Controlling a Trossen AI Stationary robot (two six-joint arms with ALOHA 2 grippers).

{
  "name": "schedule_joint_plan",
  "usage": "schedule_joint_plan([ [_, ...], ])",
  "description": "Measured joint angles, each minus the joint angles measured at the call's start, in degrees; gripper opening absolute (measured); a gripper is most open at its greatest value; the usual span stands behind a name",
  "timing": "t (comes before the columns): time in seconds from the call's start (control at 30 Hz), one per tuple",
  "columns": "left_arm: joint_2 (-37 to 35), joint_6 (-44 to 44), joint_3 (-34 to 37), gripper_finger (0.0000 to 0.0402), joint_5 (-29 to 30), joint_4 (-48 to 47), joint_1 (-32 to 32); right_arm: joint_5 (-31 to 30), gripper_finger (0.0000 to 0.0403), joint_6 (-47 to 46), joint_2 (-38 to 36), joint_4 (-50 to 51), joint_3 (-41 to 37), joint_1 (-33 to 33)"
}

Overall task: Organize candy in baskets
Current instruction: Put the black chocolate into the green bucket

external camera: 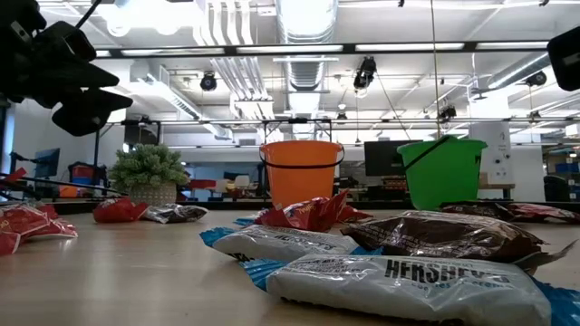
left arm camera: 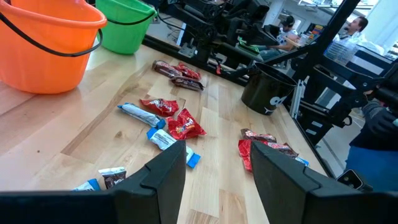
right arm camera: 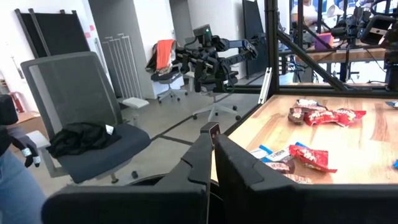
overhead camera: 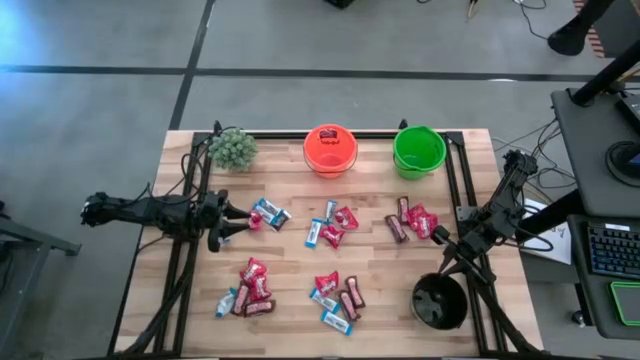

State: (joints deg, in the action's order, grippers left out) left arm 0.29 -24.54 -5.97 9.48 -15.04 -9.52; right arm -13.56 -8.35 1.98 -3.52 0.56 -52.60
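The left gripper (overhead camera: 232,222) hangs well above the desk at nine o'clock, its fingers (left arm camera: 163,177) spread apart with nothing between them, aimed at the nearest red packet (overhead camera: 255,221) and the blue-and-white bars (overhead camera: 270,213) just beside it. The right gripper (overhead camera: 443,255) sits at four o'clock, just above the black basket (overhead camera: 440,302); in its wrist view the fingers (right arm camera: 205,163) look pressed together with nothing between them.

The candy lies scattered in loose clusters across the middle of the desk: one at center, one toward two o'clock, two nearer six and seven o'clock. The orange basket (overhead camera: 330,150) and green basket (overhead camera: 419,150) stand at twelve and one o'clock.

These sweets should be very light, with crinkly foil that slides on wood and crumples under pressure. I would pinch each across its narrow width, at the middle of the body, not by the flimsy crimped ends. Overlapping pieces may lift together.
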Motion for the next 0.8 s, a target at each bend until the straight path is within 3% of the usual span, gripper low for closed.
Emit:
schedule_joint_plan([
  [0.17,0.0,-0.01,0.0,0.0162,0.0,0.0,-0.01,-0.01,0.0013,3.01,0.0,0.06,0.01,0.0],
  [0.57,-0.01,0.0,0.0,0.0162,0.01,0.01,-0.01,-1.04,0.0013,0.32,0.0,-0.14,0.0,0.0],
  [0.8,-0.01,-0.01,-0.01,0.0162,-0.01,0.01,-0.01,3.2,0.0013,-1.62,0.0,-0.38,0.01,0.02],
])
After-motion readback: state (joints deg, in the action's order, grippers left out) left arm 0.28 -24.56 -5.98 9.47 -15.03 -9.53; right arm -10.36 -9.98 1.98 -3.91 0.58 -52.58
